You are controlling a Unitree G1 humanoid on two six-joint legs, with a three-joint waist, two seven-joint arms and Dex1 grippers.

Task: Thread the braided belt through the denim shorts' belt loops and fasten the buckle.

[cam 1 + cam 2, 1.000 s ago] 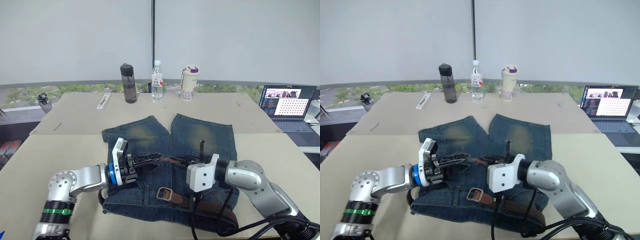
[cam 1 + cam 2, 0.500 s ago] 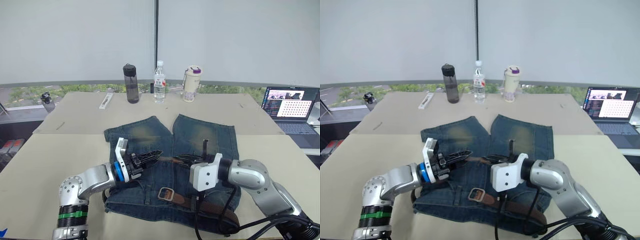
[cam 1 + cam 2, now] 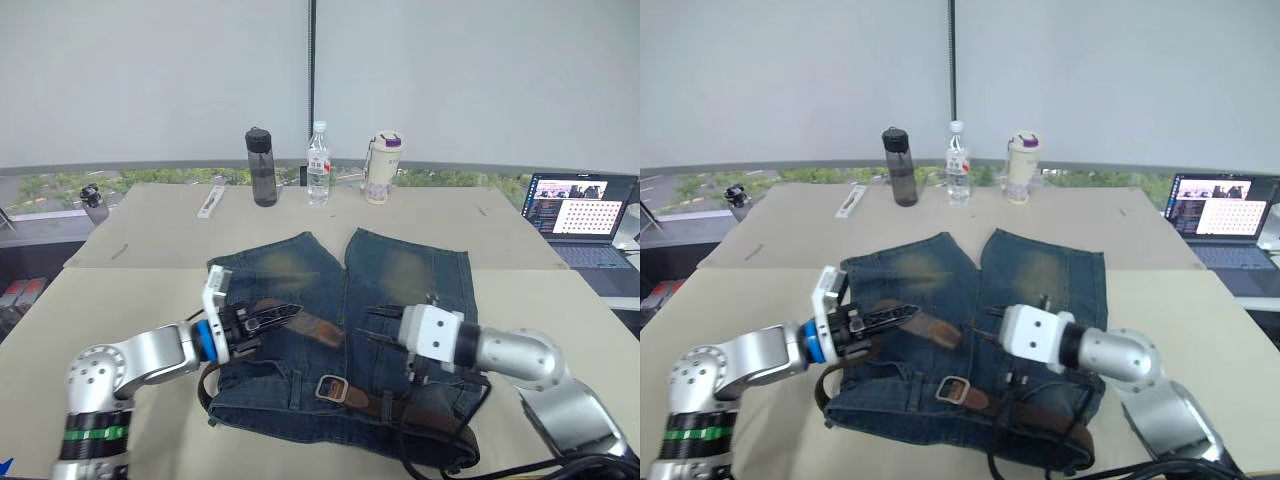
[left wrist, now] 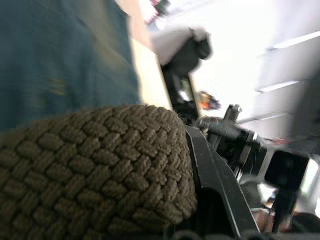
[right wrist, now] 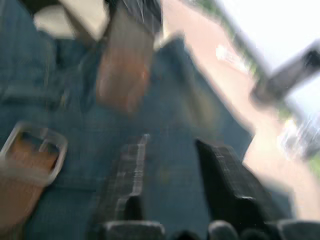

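The left gripper [image 3: 262, 320] is clamped on the free end of the braided belt [image 3: 310, 326]; the left wrist view has the woven strap [image 4: 90, 165] pressed against one black finger [image 4: 215, 185]. Half a second ago the two grippers met over the middle of the shorts, both at this strap end. Now the right gripper [image 3: 385, 325] has let go and pulled back toward 3 o'clock, its fingers apart and empty over the denim, as the right wrist view confirms with bare cloth between the two pads [image 5: 227, 170]. The left arm has drawn back toward 9 o'clock, and the brown tip now lies exposed across the left leg, pointing toward 4 o'clock.

So the hand-off looks finished: the left gripper alone controls the tip.

The denim shorts [image 3: 400, 275] lie flat on the table [image 3: 130, 290], legs toward 12 o'clock, waistband toward 6. The rest of the belt runs along the waistband, and the buckle [image 3: 331, 388] rests at about 6 o'clock from the grippers, well apart from the held tip. Individual belt loops cannot be made out, so how many are threaded is unclear. Judging by the gap between tip and buckle, fastening is yet to come; the tip must be carried down to the frame.
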